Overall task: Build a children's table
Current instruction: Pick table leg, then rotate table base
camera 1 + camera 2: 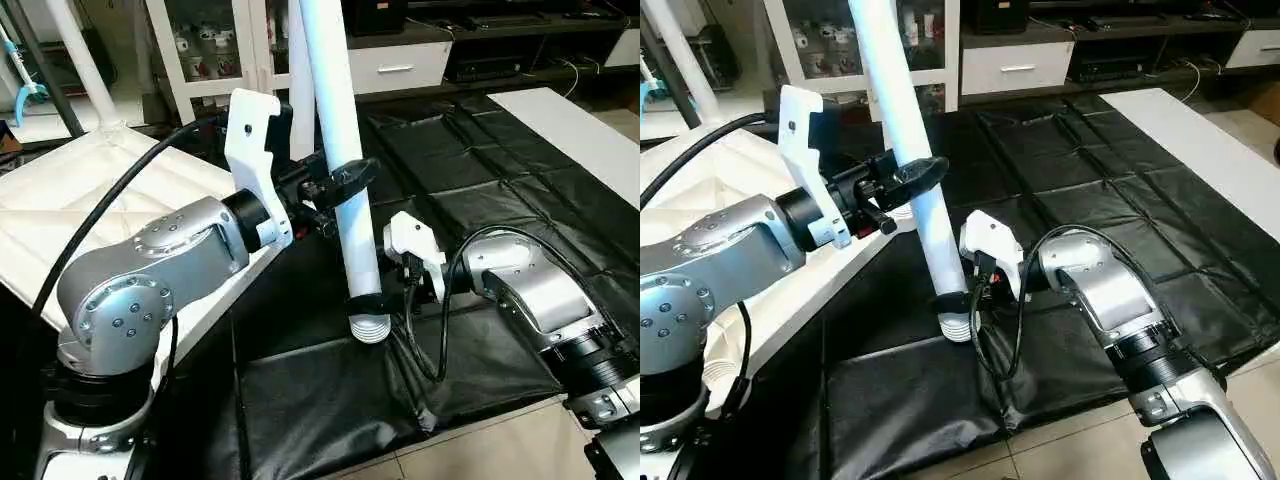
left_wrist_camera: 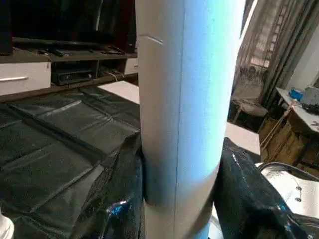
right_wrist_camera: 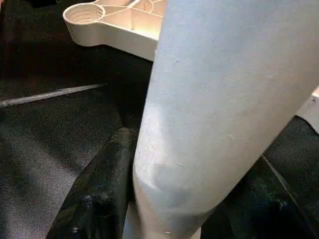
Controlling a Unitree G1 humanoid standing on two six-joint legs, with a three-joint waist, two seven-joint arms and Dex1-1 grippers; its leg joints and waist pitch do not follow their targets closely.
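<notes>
The tabletop (image 1: 110,200) lies underside up at the robot's left, ribs showing, its near edge over the black sheet (image 1: 480,190) that covers the floor. One round corner socket (image 3: 84,15) shows in the right wrist view, empty. Another leg (image 1: 80,60) already stands from the far corner. As moulded plastic the top is judged stiff and light, but broad; it is best left lying.

The leg (image 1: 335,130) in hand is a long, smooth white tube, near upright and leaning slightly, its ribbed lower end (image 1: 369,328) just above the sheet and well apart from the sockets. It is judged light, rigid and hollow, with a slippery surface; being long, it will tend to swing about a single hold. Two holds spaced apart along the shaft suit it.

The left gripper (image 1: 345,185) reaches in level from the left, its fingers clasped round the leg at mid-shaft. The right gripper (image 1: 962,298) comes in low from the right, forearm near level, its fingers (image 3: 94,189) set either side of the leg just above the ribbed end and closed on it.
</notes>
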